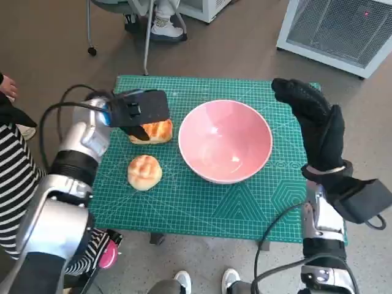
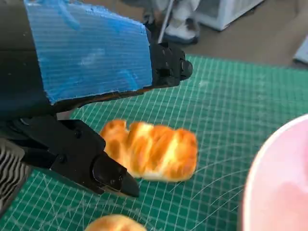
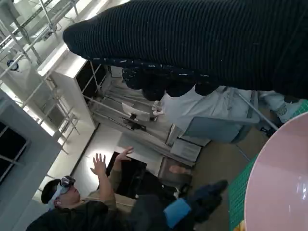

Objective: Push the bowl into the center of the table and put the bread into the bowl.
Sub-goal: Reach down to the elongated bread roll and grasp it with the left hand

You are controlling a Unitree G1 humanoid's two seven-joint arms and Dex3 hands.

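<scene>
- left hand spread wide, holding nothing, over braided bread loaf
- right hand spread, holding nothing, beside pink bowl
- bowl mid-bench on green cutting mat
- round bread roll nearby

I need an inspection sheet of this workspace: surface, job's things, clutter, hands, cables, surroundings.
Surface: green cutting mat covers the table.
Job's things: pink bowl, empty, near the mat's middle; long bread beside it; round bread nearer the robot.
Clutter: nothing seen.
Hands: left hand over the long bread, fingers apart, not gripping; right hand raised beside the bowl, empty.
Cables: black cable loops by the left forearm.
Surroundings: person's shoes, white grille unit.
</scene>
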